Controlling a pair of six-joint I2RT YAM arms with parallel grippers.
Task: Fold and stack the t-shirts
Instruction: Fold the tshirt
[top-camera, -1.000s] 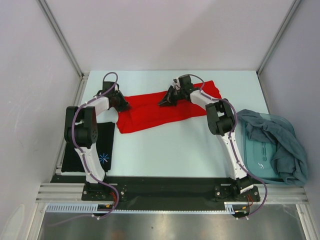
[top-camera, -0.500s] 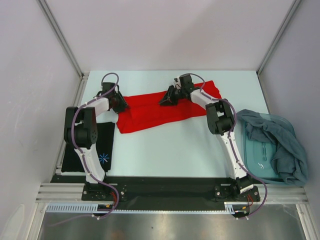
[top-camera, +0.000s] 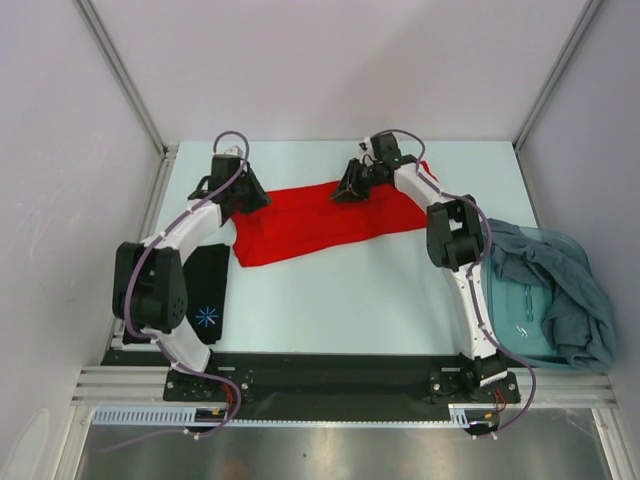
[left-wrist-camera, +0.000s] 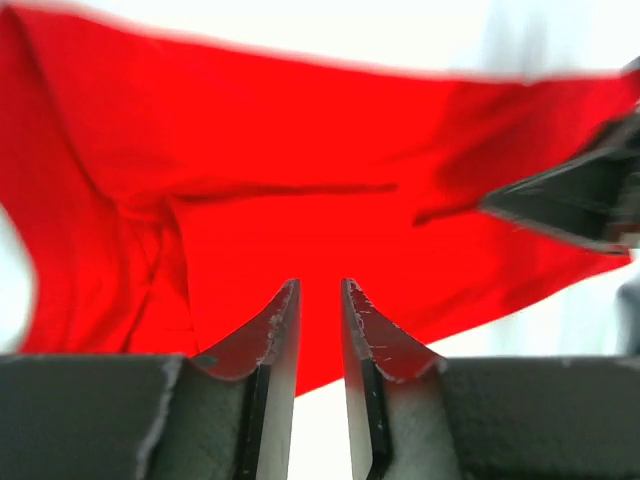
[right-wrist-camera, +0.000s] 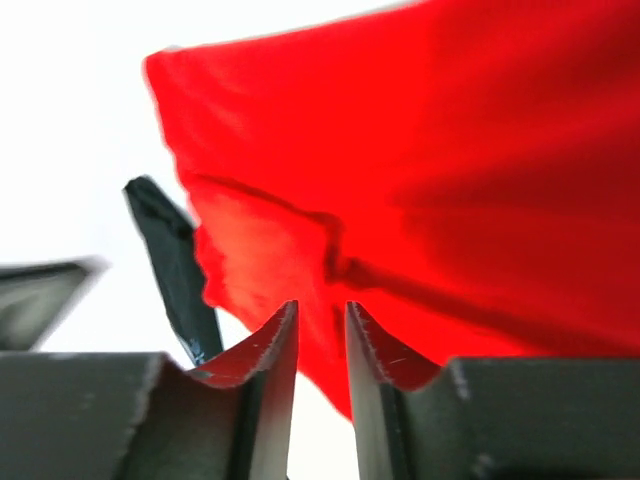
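Near left: black cloth t-shirt with starburst print (top-camera: 208, 300), folded flat on pale desk (top-camera: 340, 300). Near right: teal-grey cloth shirts (top-camera: 560, 280) heaped over clear blue tub (top-camera: 510, 315). Farther, centre: bright red cloth t-shirt (top-camera: 310, 220), folded lengthwise. Left pincer (left-wrist-camera: 320, 290) and right pincer (right-wrist-camera: 322, 310) have just released it, jaws slightly parted, empty. Likely one fold done, and a crosswise fold remains.

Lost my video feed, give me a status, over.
Left gripper and right gripper slightly parted, empty, over the red t-shirt. It lies in a long band on the table. Black t-shirt and grey shirts aside, nothing in the way.
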